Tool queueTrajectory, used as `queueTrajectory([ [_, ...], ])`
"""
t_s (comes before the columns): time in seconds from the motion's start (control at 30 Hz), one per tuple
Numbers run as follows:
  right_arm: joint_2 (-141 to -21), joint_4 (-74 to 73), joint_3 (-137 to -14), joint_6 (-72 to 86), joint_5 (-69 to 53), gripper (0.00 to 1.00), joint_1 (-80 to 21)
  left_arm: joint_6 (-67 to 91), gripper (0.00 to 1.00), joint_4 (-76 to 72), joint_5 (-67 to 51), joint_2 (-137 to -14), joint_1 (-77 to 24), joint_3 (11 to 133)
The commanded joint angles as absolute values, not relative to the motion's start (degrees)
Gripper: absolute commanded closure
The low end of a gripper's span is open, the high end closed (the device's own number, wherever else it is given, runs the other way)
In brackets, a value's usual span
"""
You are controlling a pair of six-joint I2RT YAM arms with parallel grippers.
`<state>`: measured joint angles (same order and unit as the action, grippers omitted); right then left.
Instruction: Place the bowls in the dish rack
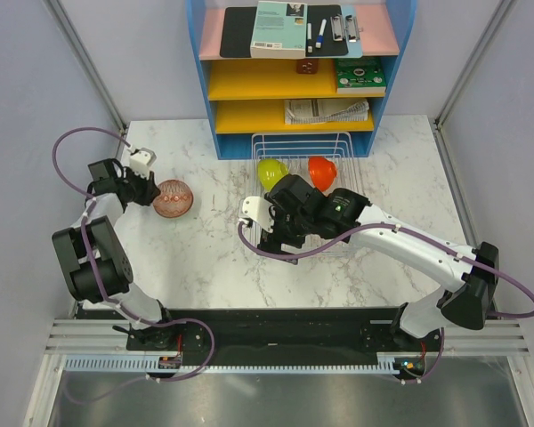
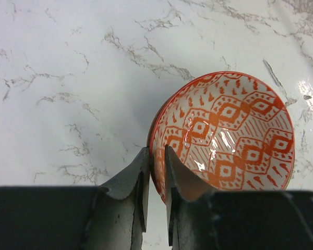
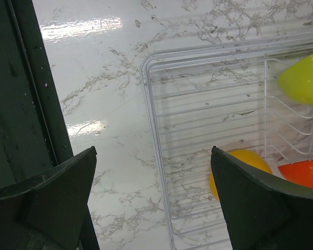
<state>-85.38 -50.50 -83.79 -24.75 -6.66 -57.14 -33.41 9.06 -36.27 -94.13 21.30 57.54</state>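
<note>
Right up against the left wrist lens, the left gripper [image 2: 156,156] is seen with its two dark fingers [image 2: 138,182] set narrowly apart, one on each side of the rim of the patterned bowl [image 2: 229,135], red on white (whether that rim is actually being pinched cannot be told). The bowl is rested mouth up on the marble table [image 2: 68,78], at the left of the overhead frame, well apart from the dish rack [image 1: 303,142].

Over in the right wrist view, the right gripper [image 3: 151,156] is held wide open above the rack's wire edge at mid-frame, with nothing caught between its fingers. Inside the rack, a lime-green bowl [image 1: 271,171] and an orange-red bowl [image 1: 322,171] are seen side by side. A yellow-orange bowl [image 3: 242,161] is glimpsed beside the finger at the right of that frame.
</note>
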Motion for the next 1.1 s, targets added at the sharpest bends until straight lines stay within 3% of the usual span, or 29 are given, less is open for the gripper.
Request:
queueTrajectory([
  [0.0,-85.5,-50.4,-86.1,-24.1,-7.5,0.02,-57.0,-31.0,0.78,3.9,-36.2,-90.2,21.5,56.5],
  [0.1,-85.5,-50.4,-86.0,-24.1,-7.6,0.02,-57.0,-30.6,0.79,2.6,-34.9,-89.9,21.5,55.9],
  [0.2,-85.4,-50.4,-86.0,-24.1,-7.6,0.02,-57.0,-30.4,0.91,0.7,-34.2,-89.5,21.5,54.6],
  [0.27,-85.4,-50.4,-85.9,-24.1,-7.6,0.02,-57.0,-30.8,0.91,0.8,-34.3,-89.8,21.4,54.7],
  [0.6,-85.5,-50.4,-85.5,-24.1,-7.5,0.02,-57.1,-30.0,0.56,0.9,-35.2,-90.3,21.6,55.0],
  [1.07,-85.4,-50.4,-85.5,-24.1,-7.5,0.02,-57.0,-34.4,0.58,6.3,-38.7,-99.9,21.4,63.6],
])
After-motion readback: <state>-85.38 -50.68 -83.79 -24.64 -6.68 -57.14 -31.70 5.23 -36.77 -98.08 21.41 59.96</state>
